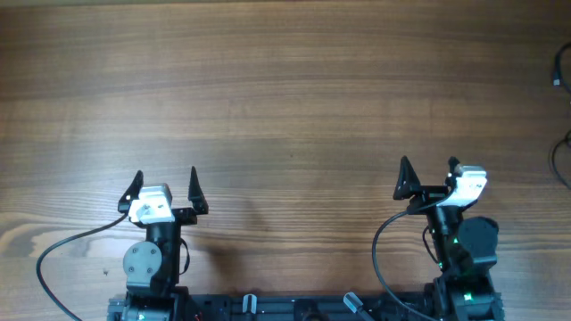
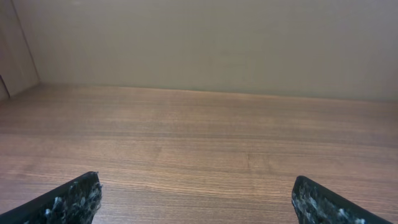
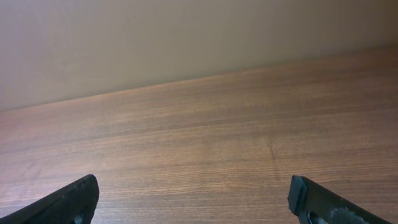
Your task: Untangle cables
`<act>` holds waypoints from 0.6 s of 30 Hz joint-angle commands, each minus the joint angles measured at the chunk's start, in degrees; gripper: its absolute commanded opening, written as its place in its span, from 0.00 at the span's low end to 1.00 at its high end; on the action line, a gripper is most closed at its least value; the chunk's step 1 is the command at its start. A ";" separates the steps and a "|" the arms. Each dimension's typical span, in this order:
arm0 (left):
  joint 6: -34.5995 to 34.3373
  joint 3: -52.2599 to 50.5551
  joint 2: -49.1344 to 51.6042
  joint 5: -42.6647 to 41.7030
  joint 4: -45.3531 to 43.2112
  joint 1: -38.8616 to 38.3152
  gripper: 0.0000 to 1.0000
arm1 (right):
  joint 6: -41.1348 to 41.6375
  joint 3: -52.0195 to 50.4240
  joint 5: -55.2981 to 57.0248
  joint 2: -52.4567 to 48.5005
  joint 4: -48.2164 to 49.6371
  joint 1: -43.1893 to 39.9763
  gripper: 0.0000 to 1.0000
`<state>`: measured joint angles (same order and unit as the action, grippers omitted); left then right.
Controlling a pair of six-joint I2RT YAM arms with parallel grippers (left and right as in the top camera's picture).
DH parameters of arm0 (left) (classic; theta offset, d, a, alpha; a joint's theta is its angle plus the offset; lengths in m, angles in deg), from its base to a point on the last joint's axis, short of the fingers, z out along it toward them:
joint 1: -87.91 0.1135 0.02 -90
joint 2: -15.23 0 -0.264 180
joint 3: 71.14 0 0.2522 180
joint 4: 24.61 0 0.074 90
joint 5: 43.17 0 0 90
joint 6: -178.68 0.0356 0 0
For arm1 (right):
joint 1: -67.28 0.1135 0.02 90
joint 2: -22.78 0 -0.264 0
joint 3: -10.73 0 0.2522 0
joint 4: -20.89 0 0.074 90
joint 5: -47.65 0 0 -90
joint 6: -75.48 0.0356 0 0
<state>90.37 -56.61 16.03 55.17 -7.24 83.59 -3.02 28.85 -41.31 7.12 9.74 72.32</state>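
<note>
Thin black cables [image 1: 556, 159] show only at the far right edge of the overhead view, mostly cut off by the frame; one small plug end [image 1: 556, 81] lies there. My left gripper [image 1: 166, 175] is open and empty near the front left, over bare wood [image 2: 196, 180]. My right gripper [image 1: 429, 166] is open and empty near the front right [image 3: 193, 182], well to the left of the cables. Neither wrist view shows any cable.
The wooden table [image 1: 285, 89] fills the overhead view. The arms' own black cords [image 1: 71, 241] run from the grippers toward the front edge. A plain wall [image 2: 205, 43] stands behind the table's far edge.
</note>
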 commanded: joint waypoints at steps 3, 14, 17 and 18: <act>1.09 -0.42 -0.46 0.72 -0.15 0.48 1.00 | 0.50 -1.92 -1.11 5.20 -0.74 -0.31 1.00; 1.09 -0.42 -0.46 0.72 -0.15 0.48 1.00 | 0.48 -2.10 -3.41 9.94 -4.28 -3.58 1.00; 1.09 -0.42 -0.46 0.72 -0.15 0.48 1.00 | 0.44 -2.10 -3.72 11.54 -5.35 -4.02 1.00; 1.09 -0.42 -0.46 0.72 -0.17 0.48 1.00 | 0.37 -2.10 -3.72 11.93 -5.75 -4.11 1.00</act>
<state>90.37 -56.61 16.03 55.17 -7.21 83.59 -3.02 27.56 -43.67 16.87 4.65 68.74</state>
